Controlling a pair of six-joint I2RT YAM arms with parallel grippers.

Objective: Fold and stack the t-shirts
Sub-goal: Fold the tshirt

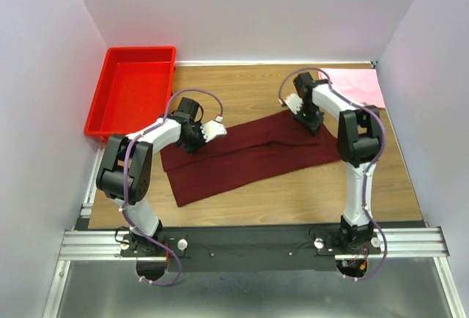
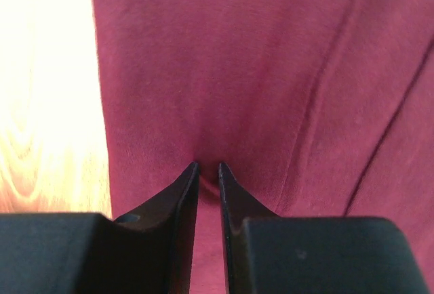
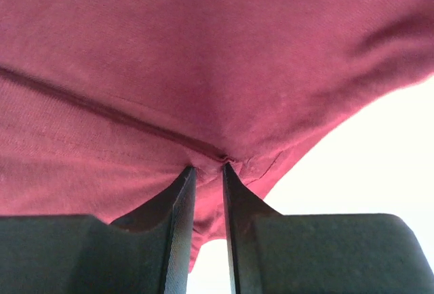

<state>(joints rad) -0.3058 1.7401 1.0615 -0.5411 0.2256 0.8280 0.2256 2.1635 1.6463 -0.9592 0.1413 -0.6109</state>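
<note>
the maroon t-shirt [image 1: 249, 153] lies across the middle of the table [image 1: 293, 201] as a long band, running from your near left up toward the far right. it looks doubled lengthwise, so i judge you are midway through its fold, with the cross fold not yet made.

the left gripper [image 1: 195, 138] sits on the band's far edge near its left end. in the left wrist view its fingers [image 2: 178, 199] are nearly together with a ridge of maroon cloth pinched between them, close to the cloth's edge and the bare wood. the right gripper [image 1: 308, 121] is on the far edge toward the right end. its wrist view shows it clamped on a seam, the cloth bunched around the tips. holding both ends of one edge should let you carry it over evenly, without the band twisting.

the pink t-shirt [image 1: 353, 86] lies flat at the far right corner, well apart, likely the base of the stack. the red bin [image 1: 132, 91] stands at the far left, apart from both shirts.
</note>
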